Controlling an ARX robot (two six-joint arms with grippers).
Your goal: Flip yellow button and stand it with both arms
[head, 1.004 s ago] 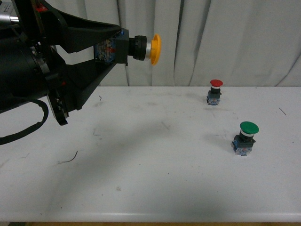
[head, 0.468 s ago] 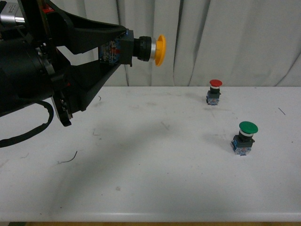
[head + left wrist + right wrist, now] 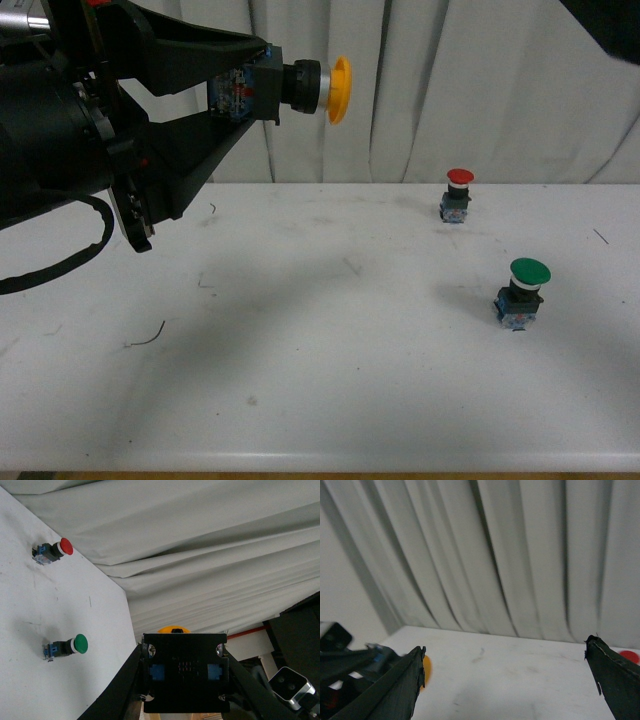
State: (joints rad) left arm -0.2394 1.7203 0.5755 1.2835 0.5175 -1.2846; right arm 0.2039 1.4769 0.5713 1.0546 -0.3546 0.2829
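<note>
While it hangs high above the white bench (image 3: 300, 400), the yellow button (image 3: 300, 88) lies sideways. Its cap points toward the robot's right, and its dark base is clamped in the left end effector (image 3: 243, 97). The right end effector (image 3: 512, 680) is spread wide, with nothing between its fingers. On the bench, well apart from the yellow button, a red-capped button (image 3: 458, 195) and a green-capped button (image 3: 521, 292) stand upright.
</note>
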